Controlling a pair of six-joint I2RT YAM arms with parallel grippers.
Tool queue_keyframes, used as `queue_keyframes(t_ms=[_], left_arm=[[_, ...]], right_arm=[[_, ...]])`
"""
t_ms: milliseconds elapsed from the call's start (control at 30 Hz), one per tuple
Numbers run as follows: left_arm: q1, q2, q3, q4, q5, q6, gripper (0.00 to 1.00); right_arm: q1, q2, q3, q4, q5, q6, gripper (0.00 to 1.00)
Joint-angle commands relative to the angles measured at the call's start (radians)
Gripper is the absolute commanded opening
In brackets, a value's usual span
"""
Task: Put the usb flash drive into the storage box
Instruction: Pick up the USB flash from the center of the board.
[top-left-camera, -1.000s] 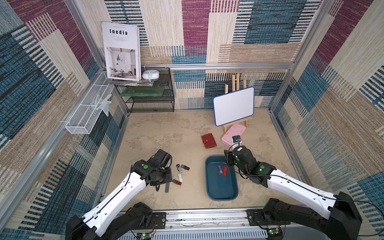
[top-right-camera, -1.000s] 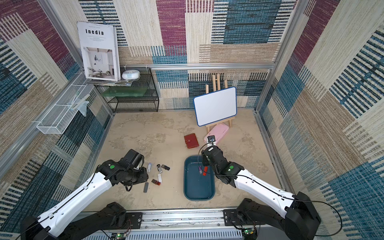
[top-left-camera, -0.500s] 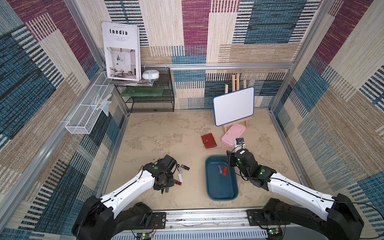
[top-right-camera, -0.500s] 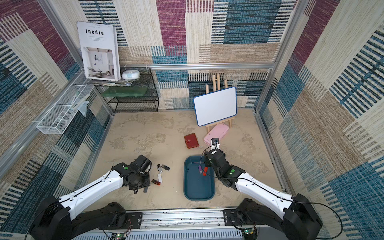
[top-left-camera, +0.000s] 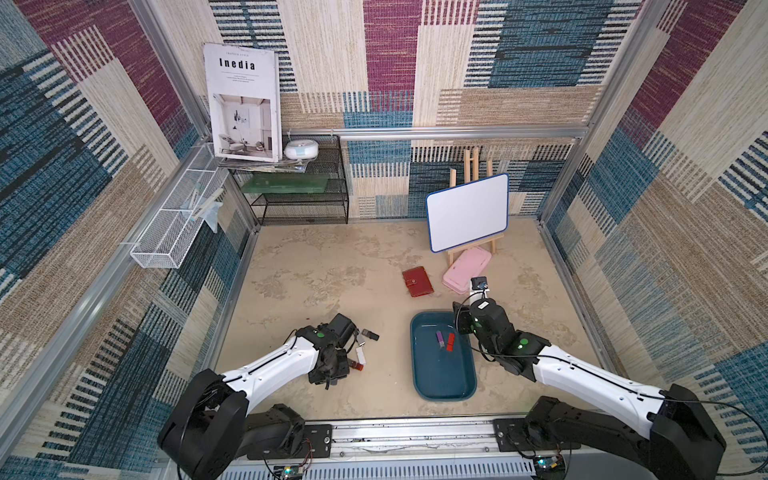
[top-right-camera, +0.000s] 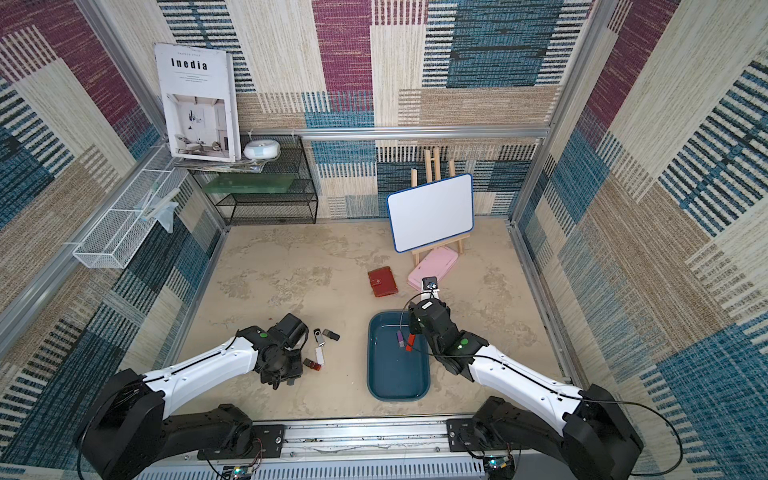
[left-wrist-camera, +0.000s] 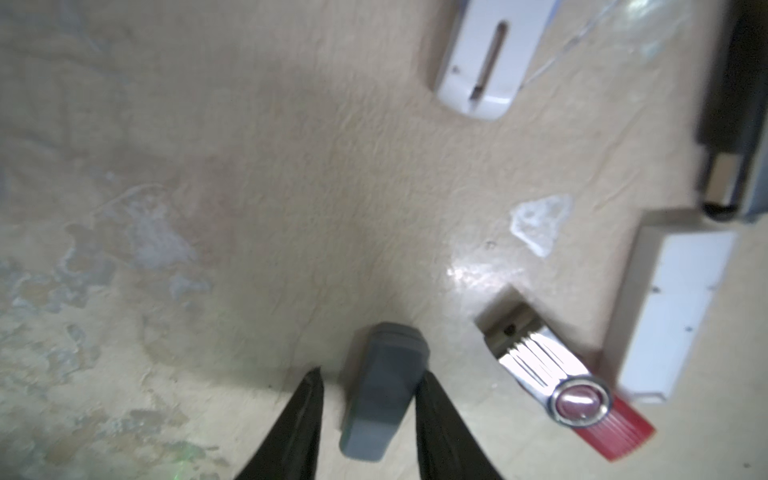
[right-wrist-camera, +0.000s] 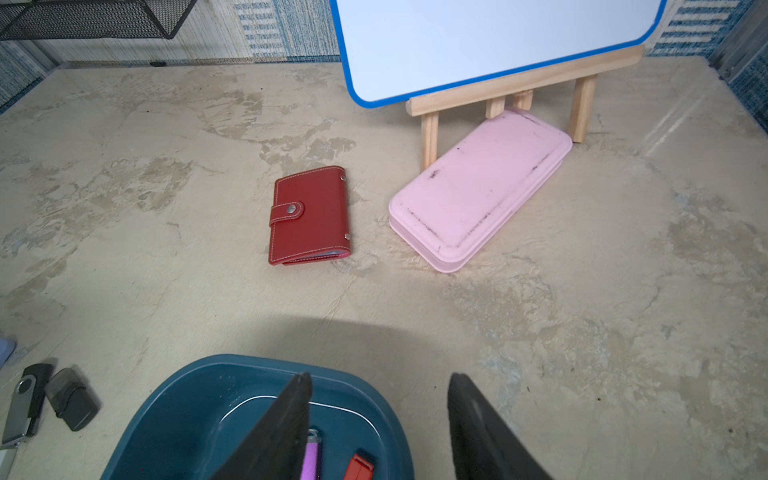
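While bracketing the grey usb flash drive (left-wrist-camera: 380, 390) with the left gripper (left-wrist-camera: 372, 374) set narrow, one finger against the casing and a sliver of gap at the other, risks an off-centre pinch: could twist the smooth, tapered body or squirt it out sideways across the desk (top-left-camera: 332, 270). Could also knock the red-and-silver swivel drive (top-left-camera: 357, 366) lying just beside at about three o'clock in a top view, or the white drive (top-left-camera: 360, 354) near it at two o'clock, if dragged instead of lifted straight up. Must then cross to the storage box (top-left-camera: 442, 386), well apart at three o'clock, with a purple drive (top-left-camera: 439, 338) and a red drive (top-left-camera: 450, 341) already inside near its twelve-o'clock end; with a weak hold, could drop the load short of the rim. Worth minding the right gripper (right-wrist-camera: 380, 376) too, wide and empty above that same end of the box: could crowd or strike the incoming arm unless moved clear first.
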Motion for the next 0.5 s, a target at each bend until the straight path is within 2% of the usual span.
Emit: queue_keyframes(t_ms=[0, 467], left_arm=[[0.0, 0.016, -0.007, 0.019, -0.006, -0.001, 0.39], [-0.003, 0.025, -0.022, 0.03, -0.016, 0.0, 0.15]], right_arm=[[0.0, 0.006, 0.003, 0.017, 0.01, 0.008, 0.57], [-0.001, 0.004, -0.001, 0.014, 0.012, 0.011, 0.57]])
